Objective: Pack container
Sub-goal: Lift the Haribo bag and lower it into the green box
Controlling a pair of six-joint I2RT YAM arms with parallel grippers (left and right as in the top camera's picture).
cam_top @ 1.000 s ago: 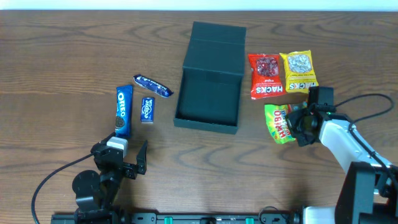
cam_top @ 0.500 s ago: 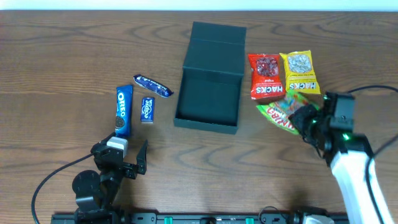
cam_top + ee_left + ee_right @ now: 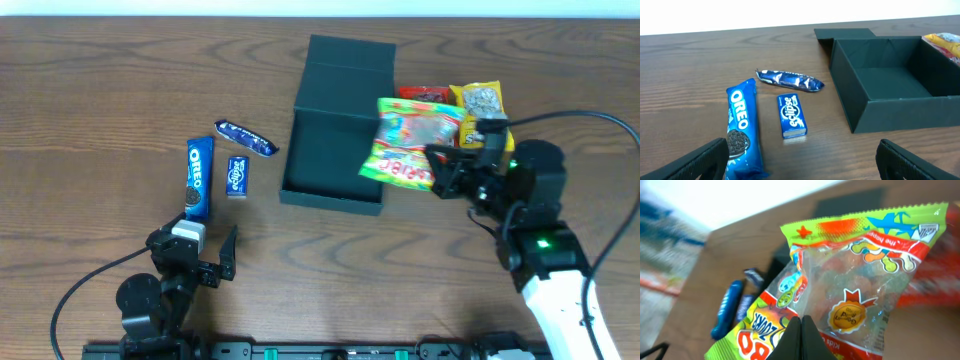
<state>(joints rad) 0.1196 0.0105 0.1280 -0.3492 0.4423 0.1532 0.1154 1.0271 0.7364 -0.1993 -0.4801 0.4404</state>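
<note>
The container point(image 3: 335, 150) stands near the centre of the bench point(image 3: 100, 90), dark green and rectangular; its hinged lid is folded back flat on the far side and the open body faces upward; the left wrist view shows the inner floor and walls of the container point(image 3: 890, 85). At its right wall a green and orange gummy bag point(image 3: 410, 145) is held clear of the bench, overlapping the right edge of the container and covering most of a red HACKS bag point(image 3: 425, 93) behind it; a yellow HACKS bag point(image 3: 480, 105) lies just beside the red one, further right. The right tool point(image 3: 445, 170) is clamped on the near right edge of the gummy bag; in the right wrist view the two fingers meet at the lower edge of the gummy bag point(image 3: 840, 295), pressed together on the film at the right tool point(image 3: 801, 335). Left of the container, apart from it, lie three items: a blue wrapped bar point(image 3: 246, 139) set diagonally, a small Eclipse pack point(image 3: 237, 175) nearer the front, and an Oreo pack point(image 3: 200, 178) just beside the Eclipse pack on its left. The left tool point(image 3: 205, 255) rests at the front left of the bench, its fingers spread wide apart and gripping nothing; the left wrist view looks between them towards the Oreo pack point(image 3: 742, 127), the Eclipse pack point(image 3: 792, 115) and the blue wrapped bar point(image 3: 790, 80).
</note>
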